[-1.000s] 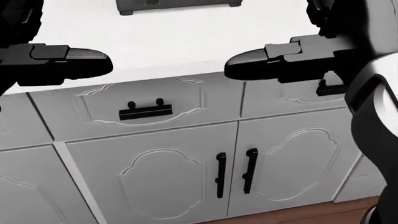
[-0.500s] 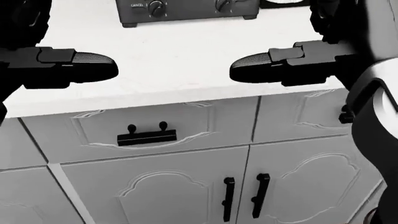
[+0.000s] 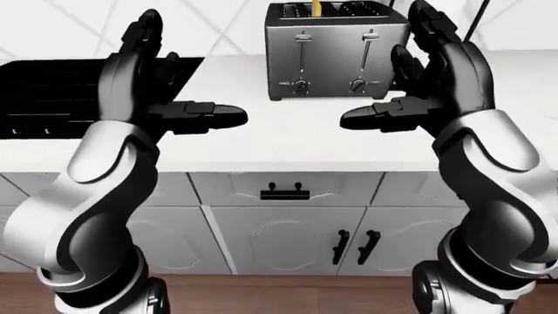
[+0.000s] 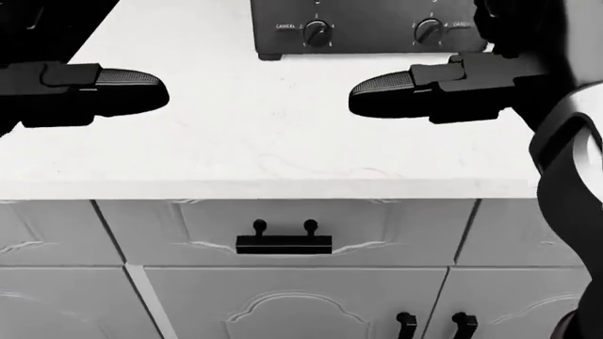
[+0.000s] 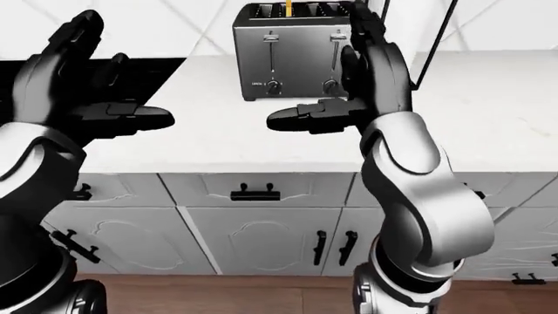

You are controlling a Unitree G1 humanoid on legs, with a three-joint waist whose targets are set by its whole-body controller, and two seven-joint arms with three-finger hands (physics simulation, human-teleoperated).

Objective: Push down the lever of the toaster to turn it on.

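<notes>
Toaster (image 3: 338,51) stands at the top of my left-eye view, on the white bench (image 3: 288,140), up against the tiled wall. I see two lever slots on its face, both levers (image 3: 303,38) near the top, with a knob under each. My left hand (image 3: 170,85) is raised over the bench, fingers spread apart, thumb pointing inward. My right hand (image 3: 423,78) mirrors it, fingers apart, just beside the toaster's right edge in this view and holding nothing. Below the bench edge I see a drawer handle (image 4: 283,244).
</notes>
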